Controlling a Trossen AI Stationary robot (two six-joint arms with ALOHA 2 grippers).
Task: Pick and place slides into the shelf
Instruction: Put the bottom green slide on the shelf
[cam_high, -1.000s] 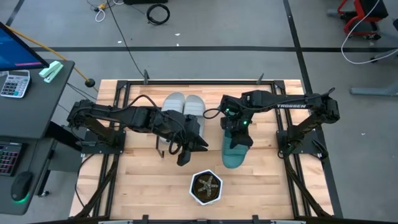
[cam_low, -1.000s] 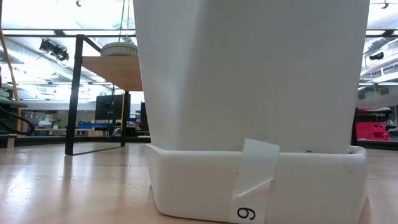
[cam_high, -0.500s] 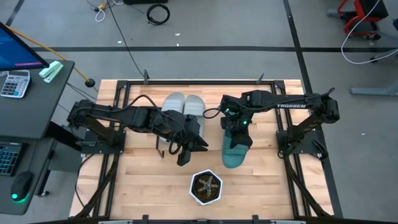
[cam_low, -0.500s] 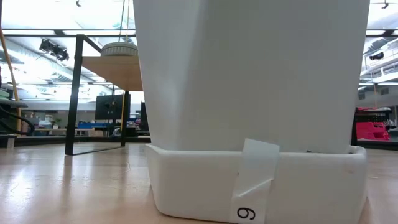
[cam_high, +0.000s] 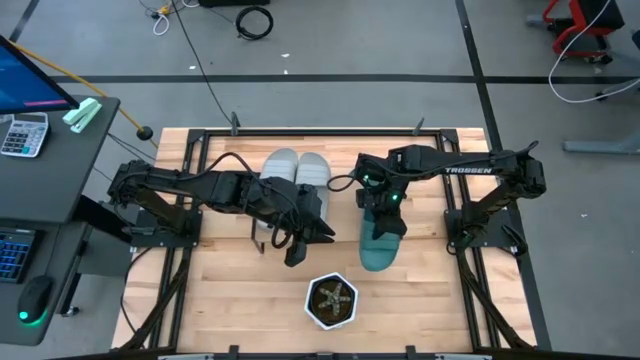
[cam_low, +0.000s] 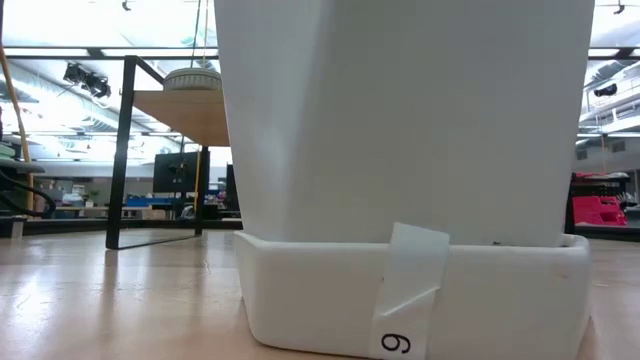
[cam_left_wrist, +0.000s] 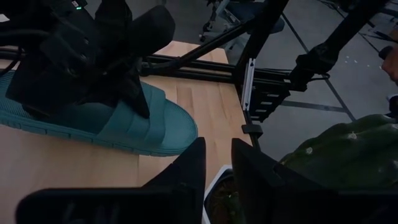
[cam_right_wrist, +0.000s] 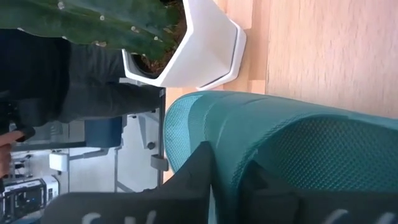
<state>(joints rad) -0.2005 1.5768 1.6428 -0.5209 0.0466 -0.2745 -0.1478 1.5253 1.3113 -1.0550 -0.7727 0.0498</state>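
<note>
A teal slide (cam_high: 377, 250) is held above the table right of centre, with my right gripper (cam_high: 384, 226) shut on it from above. The left wrist view shows the same slide (cam_left_wrist: 106, 121) under that gripper. Two light grey slides (cam_high: 296, 168) rest side by side on the shelf (cam_low: 175, 112); one of them (cam_low: 192, 78) shows on the shelf's top board in the low view. My left gripper (cam_high: 298, 250) hangs in front of the shelf, fingers (cam_left_wrist: 194, 167) a little apart and holding nothing. My right gripper has the teal slide's wide strap (cam_right_wrist: 233, 134) between its two fingers (cam_right_wrist: 198, 177). It comes slanting down from above. The slide's sole (cam_left_wrist: 74, 129) is clear of the table.
A white hexagonal pot with a green plant (cam_high: 331, 301) stands near the table's front edge, close to both grippers, and fills the low view (cam_low: 400, 200). Black frame rails (cam_high: 470, 215) run along the table's sides. Bare wood lies at the front left (cam_high: 230, 300).
</note>
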